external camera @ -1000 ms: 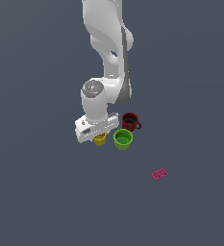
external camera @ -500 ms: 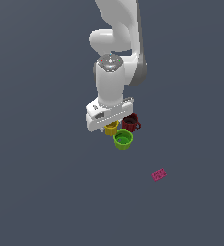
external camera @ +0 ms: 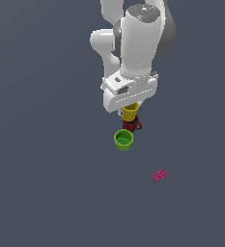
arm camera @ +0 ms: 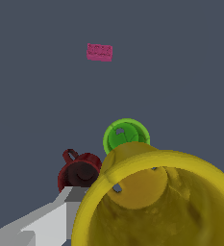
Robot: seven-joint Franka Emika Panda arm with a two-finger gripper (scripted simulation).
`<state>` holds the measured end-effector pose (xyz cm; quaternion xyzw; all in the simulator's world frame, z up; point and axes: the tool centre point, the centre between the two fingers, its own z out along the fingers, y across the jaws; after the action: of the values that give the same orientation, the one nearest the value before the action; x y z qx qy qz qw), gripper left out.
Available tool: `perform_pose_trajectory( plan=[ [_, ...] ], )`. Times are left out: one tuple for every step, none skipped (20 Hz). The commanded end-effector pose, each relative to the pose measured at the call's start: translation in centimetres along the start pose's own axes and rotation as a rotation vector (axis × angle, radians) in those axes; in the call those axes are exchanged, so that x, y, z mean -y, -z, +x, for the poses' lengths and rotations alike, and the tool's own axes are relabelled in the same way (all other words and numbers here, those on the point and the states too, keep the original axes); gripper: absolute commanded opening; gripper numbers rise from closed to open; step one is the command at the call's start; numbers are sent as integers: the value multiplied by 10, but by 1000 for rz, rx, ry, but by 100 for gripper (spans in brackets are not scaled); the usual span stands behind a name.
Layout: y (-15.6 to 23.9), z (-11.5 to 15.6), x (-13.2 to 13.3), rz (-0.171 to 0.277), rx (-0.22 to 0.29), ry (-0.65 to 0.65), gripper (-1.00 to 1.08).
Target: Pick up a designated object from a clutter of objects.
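The yellow cup (external camera: pixel 130 112) hangs in the air under the white hand, and my gripper (external camera: pixel 129 109) is shut on it. Its open mouth (arm camera: pixel 156 202) fills much of the wrist view, with one grey-white finger (arm camera: pixel 41 223) beside its wall. On the floor below it lie the rest of the clutter: the green cup (external camera: pixel 123 139) (arm camera: pixel 126 135) and the dark red handled mug (external camera: pixel 132 125) (arm camera: pixel 80 173), which stand close together. The pink block (external camera: pixel 159 175) (arm camera: pixel 99 52) lies apart from them.
The white arm (external camera: pixel 133 43) rises above the hand to the top of the exterior view. Everything stands on a plain dark grey floor (external camera: pixel 46 183).
The arm has risen and swung toward the exterior view's right, carrying the yellow cup up from its spot beside the green cup. The other objects have not moved.
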<state>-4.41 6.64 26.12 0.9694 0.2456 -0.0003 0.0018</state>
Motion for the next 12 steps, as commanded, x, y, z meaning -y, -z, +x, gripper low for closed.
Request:
perform_pose_trajectory(
  plan=[
    [25, 6, 16, 0, 0, 0, -100],
    [35, 9, 22, 0, 0, 0, -100],
    [44, 12, 28, 0, 0, 0, -100],
    [53, 14, 34, 0, 0, 0, -100],
    [62, 17, 40, 0, 0, 0, -100],
    [70, 19, 45, 1, 0, 0, -100],
    [78, 22, 50, 1, -1, 0, -100],
    [85, 24, 54, 1, -1, 0, -100],
    [92, 26, 59, 2, -1, 0, -100],
    [98, 28, 63, 2, -1, 0, -100],
    [104, 30, 66, 2, -1, 0, -100],
    [109, 32, 69, 2, -1, 0, -100]
  ],
)
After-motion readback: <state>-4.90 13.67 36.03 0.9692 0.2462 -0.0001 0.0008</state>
